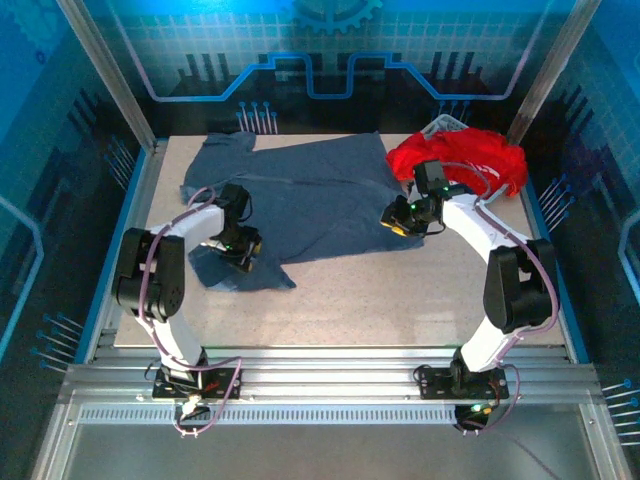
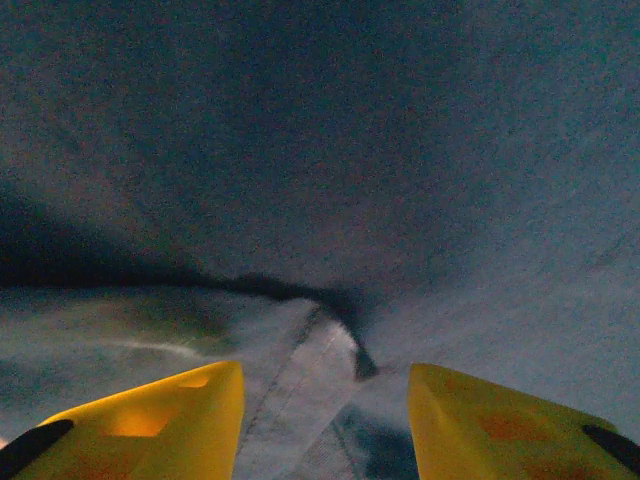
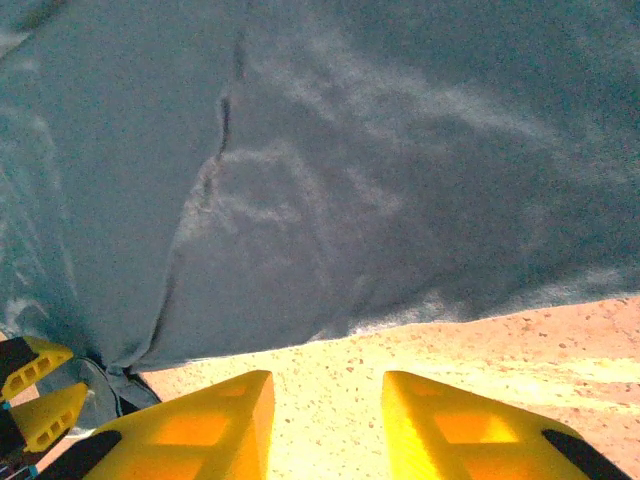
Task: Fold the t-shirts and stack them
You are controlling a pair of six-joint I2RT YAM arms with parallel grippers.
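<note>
1. Blue shirt [image 1: 320, 190] lies spread and creased on the desk [image 1: 400, 300], from centre out to 11 o'clock. One flap is doubled over at 8 o'clock. Judged unfolded as yet.
2. Red shirt [image 1: 460, 160] is heaped at 2 o'clock on a basket [image 1: 447, 125], whose rim shows at the heap's far side. It awaits its turn.
3. Left tool [image 1: 243, 258] is down on the doubled flap at 8 o'clock.
   - Fingers stand wide, with a hem [image 2: 300, 390] running between them; they are not closed on it.
   - Judged placed to pinch that hem and lift the near-left corner.
4. Right tool [image 1: 393, 217] sits at the blue shirt's 3 o'clock edge.
   - Fingers are parted more narrowly, over bare desk, and hold nothing. The wrist view shows the cloth edge just ahead of them.
   - Judged set opposite the left tool so both sides can be taken together.
5. Obstructions:
   - The red shirt lies near the right tool, at its 1 o'clock. Whether it touches the blue shirt cannot be told.
   - A wide swing of that arm could drag the red shirt.
   - The desk toward 6 o'clock offers room for the fold.
</note>
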